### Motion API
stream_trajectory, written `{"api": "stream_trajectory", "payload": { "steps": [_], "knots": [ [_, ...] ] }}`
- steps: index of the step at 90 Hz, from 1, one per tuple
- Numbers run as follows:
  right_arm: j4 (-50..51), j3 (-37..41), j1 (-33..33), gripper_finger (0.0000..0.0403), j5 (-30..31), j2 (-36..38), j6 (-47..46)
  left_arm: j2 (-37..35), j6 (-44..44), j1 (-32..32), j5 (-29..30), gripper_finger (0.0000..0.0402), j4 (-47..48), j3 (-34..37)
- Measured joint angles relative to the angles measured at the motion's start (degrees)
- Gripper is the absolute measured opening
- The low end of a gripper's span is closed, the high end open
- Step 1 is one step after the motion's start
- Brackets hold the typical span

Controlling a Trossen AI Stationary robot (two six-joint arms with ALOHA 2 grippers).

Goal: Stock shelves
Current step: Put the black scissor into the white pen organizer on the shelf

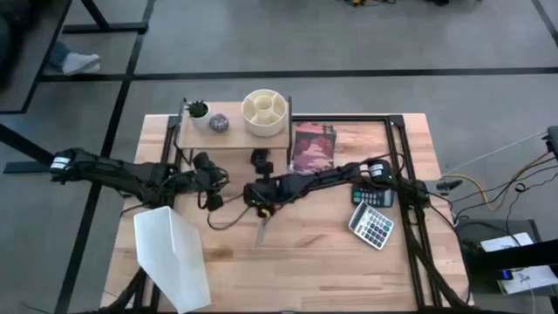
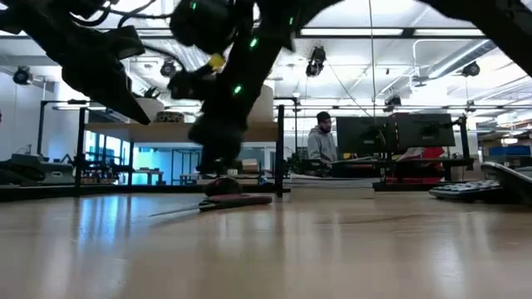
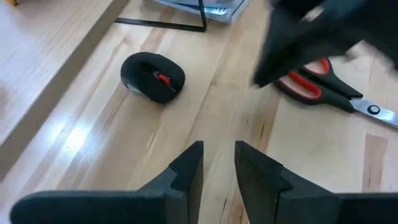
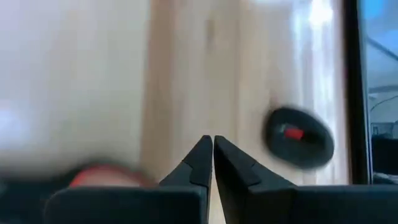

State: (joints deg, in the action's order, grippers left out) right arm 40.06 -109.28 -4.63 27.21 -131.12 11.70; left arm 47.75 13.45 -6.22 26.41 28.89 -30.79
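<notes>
Red-handled scissors (image 1: 261, 228) lie on the wooden counter (image 1: 305, 262), right gripper (image 1: 264, 209) pinched shut above them. Left gripper (image 1: 212, 181) waits narrow. The light-wood shelf (image 1: 234, 138) stands behind. Next, I think: open and grab.

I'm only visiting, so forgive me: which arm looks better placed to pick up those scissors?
Probably the right. Its claw hangs directly over the red scissors handles, while the left claw sits farther off, nearer the black mouse.
</notes>
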Motion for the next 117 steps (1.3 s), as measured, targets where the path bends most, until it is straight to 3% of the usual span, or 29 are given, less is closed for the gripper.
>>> {"api": "stream_trajectory", "payload": {
  "steps": [18,41,60,82,103,117],
  "knots": [
    [11.8,0.2,-3.7,0.0000,-0.6,3.9,-4.4,0.1,0.2,0.0,0.1,0.0075,-0.2,0.0],
    [20.9,0.5,-6.5,0.0000,-11.2,6.0,-5.7,0.1,1.2,0.0,0.0,0.0075,-0.9,0.0],
    [18.3,0.5,-6.7,0.0044,-14.8,6.4,-2.3,0.3,1.2,0.0,0.0,0.0075,-1.2,0.0],
    [12.0,0.8,-5.0,0.0124,-15.3,5.7,11.6,0.4,1.1,0.0,0.0,0.0075,-2.3,0.0],
    [10.9,1.5,0.8,0.0159,-26.4,5.2,15.0,0.4,1.7,0.0,0.0,0.0075,-2.4,0.1],
    [10.6,1.8,3.9,0.0162,-30.1,2.7,16.8,0.4,2.1,0.0,0.0,0.0075,-2.3,0.2]
  ]
}}
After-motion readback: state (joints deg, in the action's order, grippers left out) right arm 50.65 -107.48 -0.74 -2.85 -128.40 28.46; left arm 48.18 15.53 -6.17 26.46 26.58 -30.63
